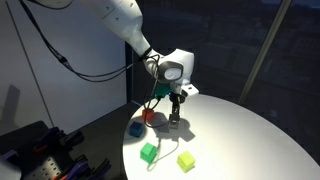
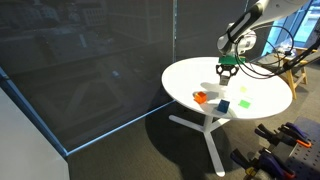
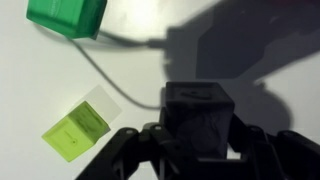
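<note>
gripper point(image 1: 176, 120) clamped on dark cube point(image 3: 200, 118); round white table point(image 2: 268, 88), dark glass wall point(image 2: 90, 60) behind.

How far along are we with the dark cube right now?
Done: the gripper is at the dark cube, and the wrist view shows its fingers against two opposite sides. In hand: that grasp, low over the table; the cube is lifted. Left: the cube is not yet set anywhere new. The green block, yellow-green block, blue block and red block lie apart, untouched.
</note>
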Available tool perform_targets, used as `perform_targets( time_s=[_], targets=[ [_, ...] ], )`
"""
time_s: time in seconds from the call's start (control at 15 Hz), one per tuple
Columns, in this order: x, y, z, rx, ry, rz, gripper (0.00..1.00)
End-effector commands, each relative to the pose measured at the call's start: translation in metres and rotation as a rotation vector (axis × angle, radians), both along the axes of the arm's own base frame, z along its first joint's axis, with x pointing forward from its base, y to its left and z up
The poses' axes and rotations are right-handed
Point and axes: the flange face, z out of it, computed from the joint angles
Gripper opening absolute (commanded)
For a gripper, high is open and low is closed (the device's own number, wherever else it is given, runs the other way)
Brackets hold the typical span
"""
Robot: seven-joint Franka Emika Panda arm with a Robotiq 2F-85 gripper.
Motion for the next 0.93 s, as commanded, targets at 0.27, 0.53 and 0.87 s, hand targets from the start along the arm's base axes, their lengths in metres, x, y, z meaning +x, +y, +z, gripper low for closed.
perform_targets(
  time_s=[0.27, 0.53, 0.87],
  targets=[
    [-0.029, 0.015, 0.031, -0.009, 0.018, 0.075, 0.29],
    [-0.040, 0.029, 0.036, -0.004, 0.017, 0.137, 0.29],
    [-0.056, 0.049, 0.036, -0.008, 0.002, 0.238, 0.29]
  ],
)
